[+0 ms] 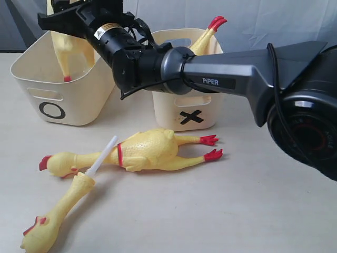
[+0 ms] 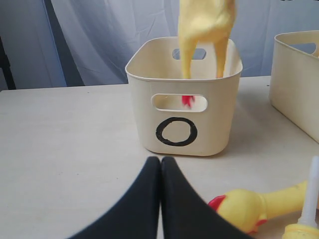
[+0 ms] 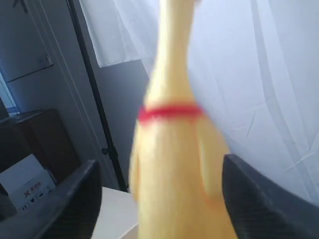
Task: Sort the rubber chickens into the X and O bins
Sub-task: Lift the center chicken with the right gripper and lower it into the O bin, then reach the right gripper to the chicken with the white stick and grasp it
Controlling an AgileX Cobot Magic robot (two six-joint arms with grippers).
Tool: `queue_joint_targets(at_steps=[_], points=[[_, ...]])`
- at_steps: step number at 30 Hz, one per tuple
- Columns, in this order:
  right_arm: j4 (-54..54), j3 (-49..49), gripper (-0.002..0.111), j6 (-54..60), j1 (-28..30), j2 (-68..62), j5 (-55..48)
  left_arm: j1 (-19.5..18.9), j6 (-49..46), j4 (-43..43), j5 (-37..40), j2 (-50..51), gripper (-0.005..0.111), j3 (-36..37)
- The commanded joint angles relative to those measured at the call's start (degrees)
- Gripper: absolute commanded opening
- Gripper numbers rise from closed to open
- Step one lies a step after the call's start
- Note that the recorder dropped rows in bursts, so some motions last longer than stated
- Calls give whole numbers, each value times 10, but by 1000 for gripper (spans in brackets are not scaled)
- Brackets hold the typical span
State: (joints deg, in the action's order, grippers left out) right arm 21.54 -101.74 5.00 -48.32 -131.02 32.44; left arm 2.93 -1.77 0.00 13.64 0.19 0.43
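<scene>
My right gripper point(image 1: 55, 16) reaches across to above the O bin point(image 1: 79, 100). A rubber chicken point(image 1: 71, 45) hangs feet-down inside that bin, between the gripper's spread fingers. In the right wrist view the blurred chicken point(image 3: 174, 164) sits between the jaws of the right gripper point(image 3: 159, 167), with a clear gap on one side. The X bin point(image 1: 187, 108) holds another chicken, its red foot point(image 1: 217, 22) sticking up. Two chickens lie on the table, one point(image 1: 147, 150) before the bins, one point(image 1: 55, 211) nearer the front. My left gripper point(image 2: 160, 160) is shut and empty, raised before the O bin point(image 2: 209, 129).
A white rod point(image 1: 102, 155) sticks out of the front chicken's neck end and leans over the other chicken's neck. The right arm point(image 1: 237, 68) spans over the X bin. White curtains hang behind the table.
</scene>
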Motion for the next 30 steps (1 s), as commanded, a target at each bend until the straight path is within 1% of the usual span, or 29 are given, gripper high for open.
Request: queue_joint_targets(at_steps=[1,2,4,6,7,8,9,10,11,12,14,16,17,19,20,22,24,28,30], points=[[-5,-4,54,-2,3,6,10,7,1,0,-4,-2,0,-4],[-5,-4,52,-2,3,6,9,7,1,0,-4,-2,0,-4],[-5,-4,55,-2,3,8,-8,7,1,0,-4,-2,0,-4],[-5,-4,58,-2,3,21,-81,7,1,0,-4,-2,0,-4],[-25,-4,59,-2,3,35,-154,7,1,0,-4,-2,0,-4],[-42,-4,59,-2,3,44,-202,7,1,0,-4,-2,0,-4],[-86,-4,59,0,3,69,-295,7,1,0,-4,-2,0,-4],[-115,-4,59,0,3,83,-349,7,1,0,-4,-2,0,-4],[-150,-4,59,1,2,109,-448,7,1,0,-4,-2,0,-4],[-158,-4,58,14,2,121,-506,7,1,0,-4,-2,0,-4],[-158,-4,58,85,2,149,-636,7,1,0,-4,-2,0,-4],[-154,-4,54,142,2,169,-762,7,1,0,-4,-2,0,-4],[-147,-4,51,160,2,176,-829,7,1,0,-4,-2,0,-4],[-134,-4,46,185,2,181,-934,7,1,0,-4,-2,0,-4],[-129,-4,45,188,2,181,-976,7,1,0,-4,-2,0,-4],[-112,7,45,190,2,181,-1008,7,1,0,-4,-2,0,-4],[-94,22,46,216,2,181,-1010,7,1,0,-4,-2,0,-4],[-29,47,57,251,1,170,-1001,7,1,0,-4,-2,0,-4],[2,53,60,254,-6,164,-992,7,1,0,-4,-2,0,-4]])
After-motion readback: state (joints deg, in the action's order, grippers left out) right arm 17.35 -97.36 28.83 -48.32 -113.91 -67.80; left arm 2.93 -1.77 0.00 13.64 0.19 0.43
